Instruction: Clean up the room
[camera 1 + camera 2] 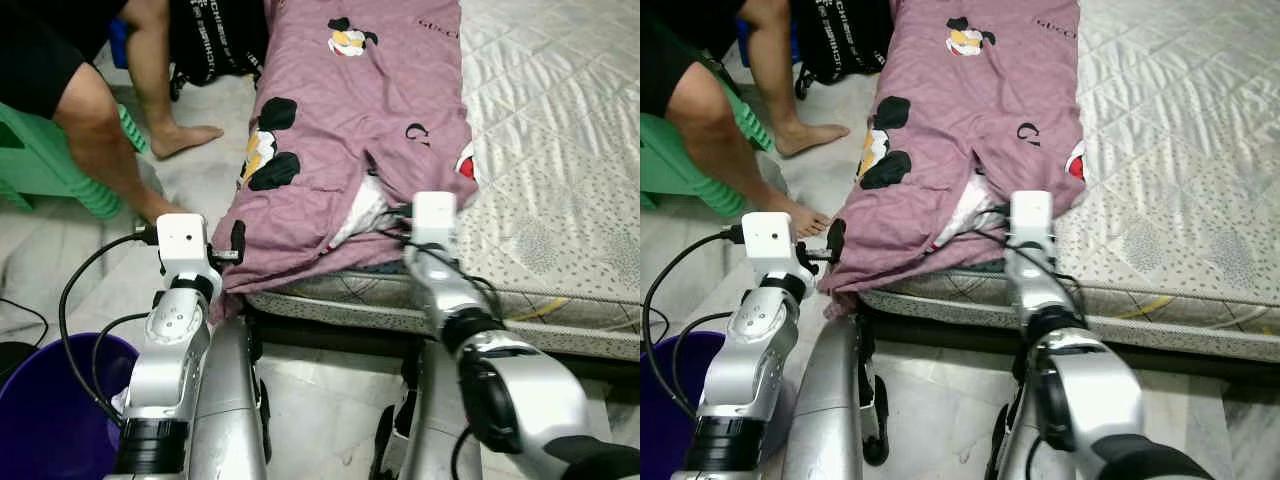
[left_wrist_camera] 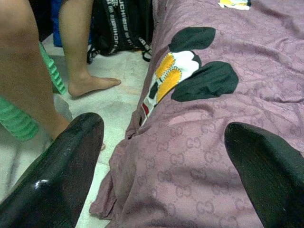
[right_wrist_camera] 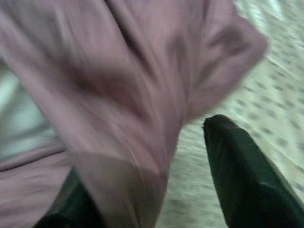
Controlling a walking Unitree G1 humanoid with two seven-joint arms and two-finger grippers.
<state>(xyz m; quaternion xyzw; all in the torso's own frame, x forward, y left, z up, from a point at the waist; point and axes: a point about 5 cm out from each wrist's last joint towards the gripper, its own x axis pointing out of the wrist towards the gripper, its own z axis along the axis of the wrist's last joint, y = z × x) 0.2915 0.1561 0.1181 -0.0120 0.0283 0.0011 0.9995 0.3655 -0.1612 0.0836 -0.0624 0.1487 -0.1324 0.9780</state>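
Note:
A mauve blanket (image 1: 345,120) with cartoon mouse prints lies along the left side of the mattress (image 1: 560,150), its near end hanging over the edge. My left gripper (image 2: 161,128) is open at the blanket's near left corner, the fabric lying between its two black fingers (image 2: 61,166). My right gripper (image 3: 142,156) is at the blanket's near edge close to a white inner fold (image 1: 362,205). It is open, and a hanging fold of the blanket drapes between its fingers (image 3: 247,175) and covers part of one. That wrist view is blurred.
A person sits on a green stool (image 1: 40,160) at the left, bare feet (image 1: 185,135) on the tiled floor close to the bed. A black backpack (image 1: 215,40) leans at the bed's far left. A purple bucket (image 1: 45,410) stands by my left arm.

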